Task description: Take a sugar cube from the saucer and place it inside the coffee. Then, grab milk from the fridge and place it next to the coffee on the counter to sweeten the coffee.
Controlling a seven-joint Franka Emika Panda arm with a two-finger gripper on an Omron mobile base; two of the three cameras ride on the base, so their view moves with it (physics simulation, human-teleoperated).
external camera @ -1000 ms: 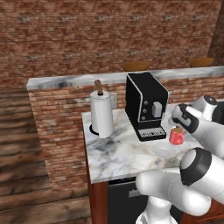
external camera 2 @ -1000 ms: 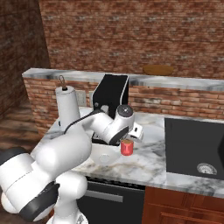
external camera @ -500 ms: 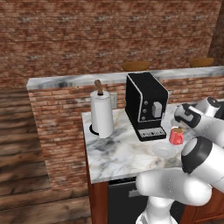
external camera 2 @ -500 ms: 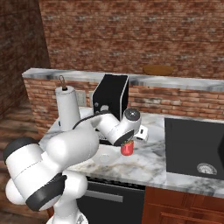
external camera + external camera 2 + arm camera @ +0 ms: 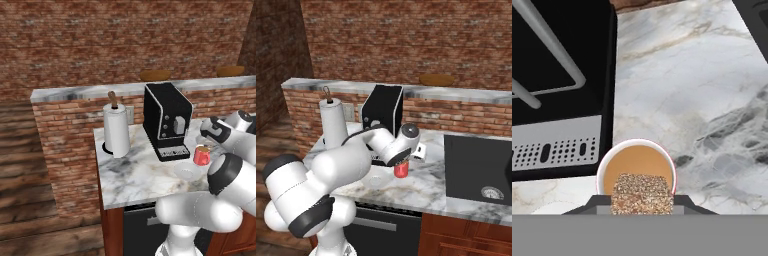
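My gripper (image 5: 642, 204) is shut on the sugar cube (image 5: 642, 194), a speckled tan block held right above the coffee (image 5: 634, 162), a red mug of brown liquid. The mug (image 5: 201, 156) stands on the marble counter (image 5: 135, 175) in front of the coffee machine, with my gripper (image 5: 207, 145) just over its rim. The white saucer (image 5: 186, 171) lies bare beside the mug, toward the counter's front. From the right, the mug (image 5: 401, 171) peeks out under my wrist and the saucer (image 5: 376, 181) is to its left. Milk and fridge are out of view.
A black coffee machine (image 5: 167, 120) stands behind and to the left of the mug, its drip tray (image 5: 557, 145) close to the rim. A paper towel roll (image 5: 116, 131) is at the counter's left. A black sink (image 5: 478, 167) lies to the right. Behind runs a higher marble ledge (image 5: 100, 92) on brick.
The arm's elbow has risen slightly. The hand has stayed over the mug with the sugar cube still gripped.
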